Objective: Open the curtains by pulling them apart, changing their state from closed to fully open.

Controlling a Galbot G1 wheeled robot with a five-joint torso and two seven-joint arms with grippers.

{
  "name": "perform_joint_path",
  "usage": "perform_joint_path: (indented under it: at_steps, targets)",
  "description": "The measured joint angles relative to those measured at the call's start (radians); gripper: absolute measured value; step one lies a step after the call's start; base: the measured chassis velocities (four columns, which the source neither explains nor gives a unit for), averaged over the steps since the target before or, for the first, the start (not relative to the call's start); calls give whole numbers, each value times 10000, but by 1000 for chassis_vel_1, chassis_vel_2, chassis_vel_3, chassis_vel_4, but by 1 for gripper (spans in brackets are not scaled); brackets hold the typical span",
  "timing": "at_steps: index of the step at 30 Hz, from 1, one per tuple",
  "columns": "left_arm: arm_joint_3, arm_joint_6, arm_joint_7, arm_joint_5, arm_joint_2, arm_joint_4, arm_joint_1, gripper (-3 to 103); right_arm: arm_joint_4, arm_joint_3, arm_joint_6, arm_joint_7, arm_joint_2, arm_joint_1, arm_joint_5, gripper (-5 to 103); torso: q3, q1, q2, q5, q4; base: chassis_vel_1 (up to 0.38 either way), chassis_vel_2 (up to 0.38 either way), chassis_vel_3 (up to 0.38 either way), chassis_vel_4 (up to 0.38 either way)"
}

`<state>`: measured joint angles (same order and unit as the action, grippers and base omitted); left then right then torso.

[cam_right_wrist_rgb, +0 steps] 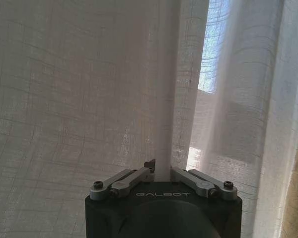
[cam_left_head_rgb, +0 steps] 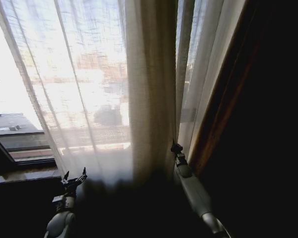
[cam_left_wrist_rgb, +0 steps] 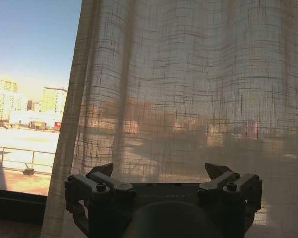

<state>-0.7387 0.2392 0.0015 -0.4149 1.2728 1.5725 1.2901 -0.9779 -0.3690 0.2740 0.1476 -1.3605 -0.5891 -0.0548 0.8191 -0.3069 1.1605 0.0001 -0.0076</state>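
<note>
The curtains hang as sheer white pleated panels over the window. The left panel (cam_left_head_rgb: 79,89) is spread wide and bunches cream-beige at its inner edge (cam_left_head_rgb: 151,99). The right panel (cam_left_head_rgb: 206,84) hangs next to it. My right gripper (cam_left_head_rgb: 176,147) is up at the seam between the panels. In the right wrist view the right gripper (cam_right_wrist_rgb: 161,171) is shut on a narrow vertical fold of curtain (cam_right_wrist_rgb: 164,99). My left gripper (cam_left_head_rgb: 75,173) sits low at the left, open and close before the left panel (cam_left_wrist_rgb: 188,89). Nothing lies between the left gripper's (cam_left_wrist_rgb: 159,171) fingers (cam_left_wrist_rgb: 103,171).
Bare window glass (cam_left_wrist_rgb: 30,74) shows past the left panel's outer edge, with a dark frame bar (cam_left_head_rgb: 0,153) and sill (cam_left_head_rgb: 20,174) below. A brown wooden window frame (cam_left_head_rgb: 223,109) and a dark wall close off the right side.
</note>
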Motion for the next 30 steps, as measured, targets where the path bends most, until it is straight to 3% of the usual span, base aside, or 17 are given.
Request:
perform_joint_path:
  at_steps: [14,21,23,25,29,30]
  targets:
    - [0,0,0,0,0,0,0,100,877,-283,-194,704,244,648,-542,0,0,-1,-1,-1,2,0,0,0,0]
    - [0,0,0,0,-1,0,0,100,-65,129,-503,532,333,186,407,0,0,0,-1,0,3,0,0,0,0]
    - [0,0,0,0,0,0,0,100,-630,259,-472,206,347,-94,738,10,-1,-1,-1,-2,1,0,0,0,0]
    - [0,0,0,0,0,0,0,100,-979,347,-471,56,359,-256,920,10,0,-1,-1,-2,1,0,0,0,0]
    - [0,0,0,0,-1,0,0,100,-1932,567,-487,-468,394,-847,1066,32,0,-1,0,-1,3,0,0,0,0]
    - [0,0,0,0,-1,0,0,100,-1932,567,-487,-468,394,-847,1066,32,0,-1,0,-1,3,0,0,0,0]
